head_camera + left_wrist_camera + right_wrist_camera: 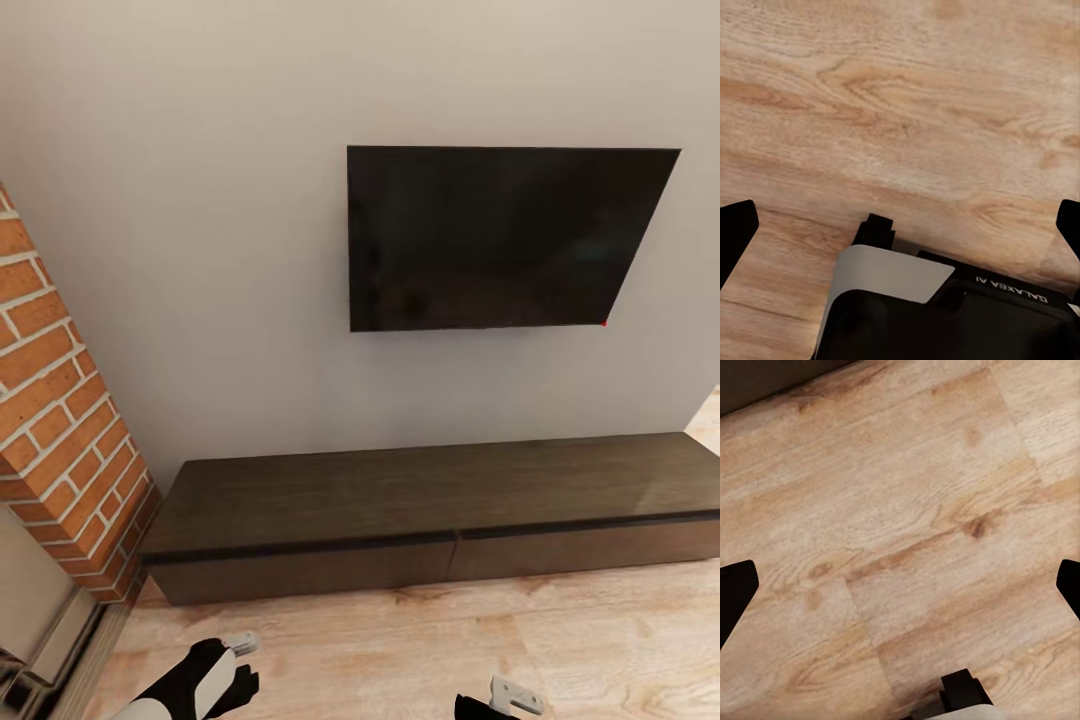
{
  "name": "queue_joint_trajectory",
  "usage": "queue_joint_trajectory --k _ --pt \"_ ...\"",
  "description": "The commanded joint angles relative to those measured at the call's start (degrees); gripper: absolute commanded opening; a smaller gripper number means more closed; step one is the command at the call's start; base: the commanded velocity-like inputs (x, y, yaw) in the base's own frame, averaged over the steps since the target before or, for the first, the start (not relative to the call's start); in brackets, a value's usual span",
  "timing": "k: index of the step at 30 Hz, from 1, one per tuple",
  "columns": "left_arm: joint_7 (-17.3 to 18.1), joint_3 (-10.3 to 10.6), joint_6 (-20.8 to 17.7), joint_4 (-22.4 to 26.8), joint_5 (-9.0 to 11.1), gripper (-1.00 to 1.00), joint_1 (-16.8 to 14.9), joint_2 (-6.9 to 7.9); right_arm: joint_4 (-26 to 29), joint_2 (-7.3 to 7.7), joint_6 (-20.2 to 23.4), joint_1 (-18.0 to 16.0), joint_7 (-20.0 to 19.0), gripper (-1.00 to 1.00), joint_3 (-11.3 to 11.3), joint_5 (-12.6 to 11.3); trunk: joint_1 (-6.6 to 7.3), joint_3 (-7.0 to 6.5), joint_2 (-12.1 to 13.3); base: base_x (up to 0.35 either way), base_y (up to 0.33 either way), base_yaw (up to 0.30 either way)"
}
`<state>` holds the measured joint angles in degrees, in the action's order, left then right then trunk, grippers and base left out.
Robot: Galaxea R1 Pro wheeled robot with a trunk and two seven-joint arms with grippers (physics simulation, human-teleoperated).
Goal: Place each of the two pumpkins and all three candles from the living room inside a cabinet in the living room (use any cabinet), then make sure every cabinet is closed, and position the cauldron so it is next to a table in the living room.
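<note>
cabinet (400, 520) dark brown | TV (500, 238) black | brick column (60, 420) red-orange | floor (900, 112) pale woodgrain

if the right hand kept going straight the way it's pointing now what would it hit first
Most likely the wooden floor. The right hand points down at bare planks with its fingers spread and nothing between them. The cabinet sits only at the edge of that wrist view, off the line.
</note>
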<state>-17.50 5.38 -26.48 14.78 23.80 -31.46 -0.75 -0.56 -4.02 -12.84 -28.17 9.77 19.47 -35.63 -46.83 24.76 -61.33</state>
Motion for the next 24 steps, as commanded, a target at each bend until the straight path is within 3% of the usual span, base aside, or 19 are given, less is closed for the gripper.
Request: queue_joint_trajectory --k 1,16,24 --pt "-0.44 0.58 -0.24 0.10 0.62 1.00 -0.01 -0.11 -0.06 -0.03 -0.17 -0.04 0.17 1.00 0.48 -0.41 0.00 0.06 -0.04 0.000 -0.015 0.000" --pt "-0.35 0.77 0.37 0.08 0.64 1.00 0.64 -0.14 -0.06 -0.03 -0.17 -0.04 0.17 1.00 0.48 -0.40 0.00 0.06 -0.04 0.016 -0.152 0.000" --pt "-0.35 0.88 0.72 0.08 0.69 1.00 0.77 -0.28 -0.06 -0.03 -0.17 -0.04 0.17 1.00 0.48 -0.40 0.00 0.06 -0.04 0.009 -0.035 0.000"
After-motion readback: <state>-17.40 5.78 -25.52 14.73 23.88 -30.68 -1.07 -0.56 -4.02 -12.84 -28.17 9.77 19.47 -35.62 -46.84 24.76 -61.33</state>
